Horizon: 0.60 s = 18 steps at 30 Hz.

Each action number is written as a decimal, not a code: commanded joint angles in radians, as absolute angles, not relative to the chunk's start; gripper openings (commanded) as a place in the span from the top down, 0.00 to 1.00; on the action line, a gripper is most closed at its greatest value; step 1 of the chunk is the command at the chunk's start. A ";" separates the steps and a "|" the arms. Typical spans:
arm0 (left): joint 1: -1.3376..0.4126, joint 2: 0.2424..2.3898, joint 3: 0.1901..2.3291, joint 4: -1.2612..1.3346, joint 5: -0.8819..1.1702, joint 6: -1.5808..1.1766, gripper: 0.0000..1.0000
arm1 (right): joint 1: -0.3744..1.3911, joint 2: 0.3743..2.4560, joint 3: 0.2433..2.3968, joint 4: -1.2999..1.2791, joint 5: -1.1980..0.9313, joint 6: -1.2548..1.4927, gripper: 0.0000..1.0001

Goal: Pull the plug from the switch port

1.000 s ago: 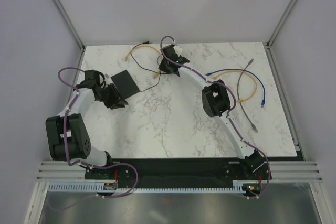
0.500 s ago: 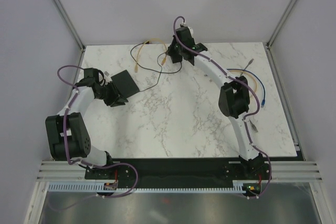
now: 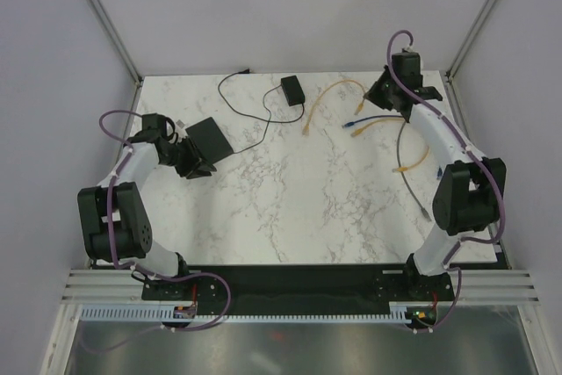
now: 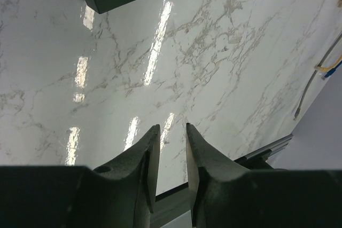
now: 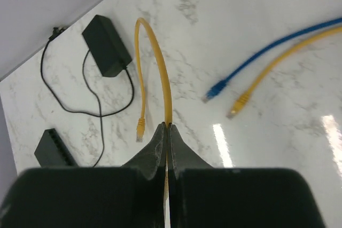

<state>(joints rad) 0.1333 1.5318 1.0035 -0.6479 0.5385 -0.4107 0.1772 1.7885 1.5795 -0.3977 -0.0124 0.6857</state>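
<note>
The left gripper point(image 4: 171, 127) stays where it was a second ago, at the near-left edge of the switch box point(image 3: 211, 138). Its fingers are a narrow gap apart with nothing between them. The switch box has not moved.

The right gripper point(image 5: 167, 126) has changed most. Earlier it hung just right of and beyond the switch box; now it is well off to the box's right, at the far side, pinched tight on the yellow cable point(image 5: 155, 52). That cable has travelled with it. Its plug point(image 5: 140, 128) is free, well right of the switch box; the switch port itself is too small to make out.

The adapter block point(image 3: 291, 88), hidden under the right gripper before, now shows beyond and right of the box.

In all there are:
- one switch box
- one adapter block with two black cords point(image 5: 85, 89)
- four patch cables: the held yellow one, a second yellow cable point(image 5: 267, 70), one blue cable point(image 5: 267, 52) and one grey cable point(image 3: 426, 212)
</note>
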 commanded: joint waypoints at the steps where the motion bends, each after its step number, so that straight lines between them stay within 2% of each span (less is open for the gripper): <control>1: 0.138 1.551 1.039 -0.624 0.580 -0.383 0.66 | 0.108 1.655 1.436 -0.377 -0.046 0.660 1.00; 6: 0.138 1.563 1.040 -0.624 0.587 -0.390 0.66 | 0.006 1.597 1.273 -0.357 -0.048 0.634 1.00; 16: 0.138 1.562 1.051 -0.624 0.618 -0.396 0.66 | -0.025 1.746 1.178 -0.422 0.031 0.545 1.00; 18: 0.138 1.546 1.049 -0.618 0.611 -0.396 0.66 | -0.028 1.762 1.193 -0.481 0.084 0.538 0.90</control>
